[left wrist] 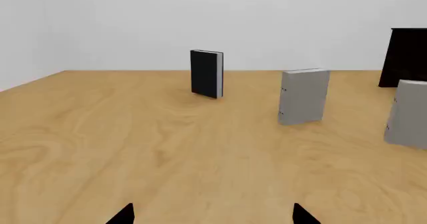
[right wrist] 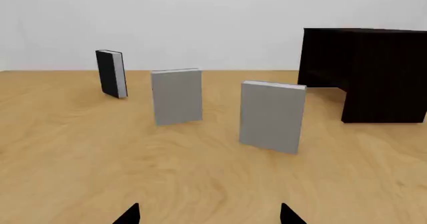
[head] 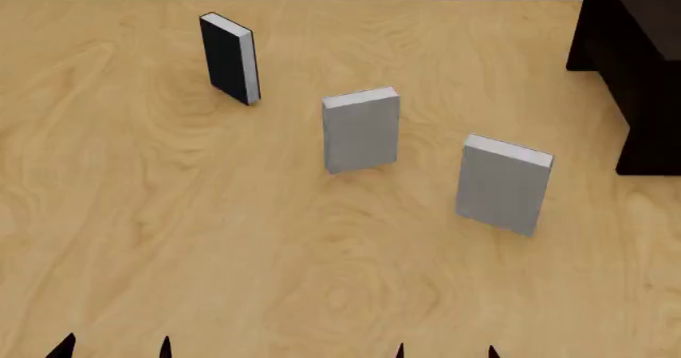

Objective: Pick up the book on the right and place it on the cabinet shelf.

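Three books are seen standing upright on a wooden table [head: 159, 238]. In the head view the book [head: 503, 184], plain grey with a white page edge along its top, is found at about 3 o'clock from the picture's centre, nearest of the three to the dark cabinet [head: 639, 71], which is set at 2 o'clock against the right edge. The book is not touched by anything and stands apart from the cabinet. A second grey book [head: 361, 129] is placed at about 12 o'clock, just beyond the centre, and a black book [head: 229, 58] stands farther off at 11 o'clock, near the pale wall.

The cabinet shelf [right wrist: 323, 78] is glimpsed in the right wrist view as a board inside the open dark box, though little detail can be made out in the shadow.

Only the dark fingertips of each gripper are shown, at 6 o'clock along the lower edge. The left gripper [head: 115, 347] is held with its jaws spread and nothing between them, as is also seen in the left wrist view. The right gripper [head: 446, 350] is likewise held with jaws spread wide and empty, well short of the book, which lies straight ahead of it.
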